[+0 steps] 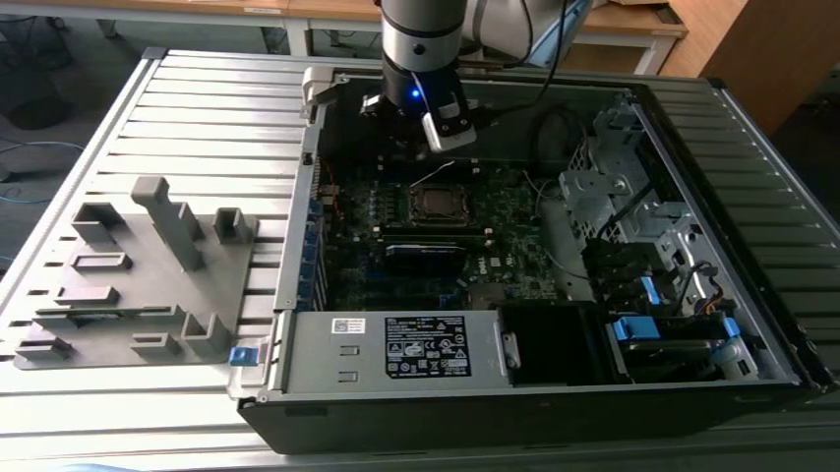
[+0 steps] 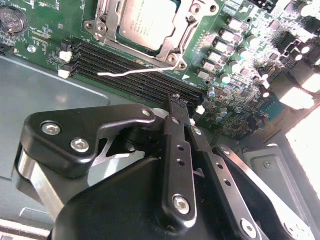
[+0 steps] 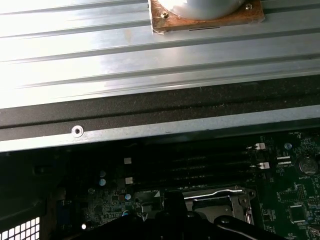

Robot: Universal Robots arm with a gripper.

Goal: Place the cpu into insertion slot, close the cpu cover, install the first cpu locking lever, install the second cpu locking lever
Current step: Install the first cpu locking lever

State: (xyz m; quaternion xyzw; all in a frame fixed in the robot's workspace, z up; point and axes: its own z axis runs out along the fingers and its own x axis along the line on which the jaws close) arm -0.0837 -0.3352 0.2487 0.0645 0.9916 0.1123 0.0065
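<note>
One closed pincer near the cpu.

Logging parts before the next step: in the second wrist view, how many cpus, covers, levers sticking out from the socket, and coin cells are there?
cpu: 1
cover: 1
lever: 1
coin cell: 1
Total: 4

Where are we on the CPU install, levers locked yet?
Done: the cpu is seated, and the cpu cover looks closed down around it. In hand: nothing; the claw is shut and empty, hanging by the memory slots. Left: one locking lever sticks out loose across those slots, unlatched. The other lever's state I cannot tell.
</note>
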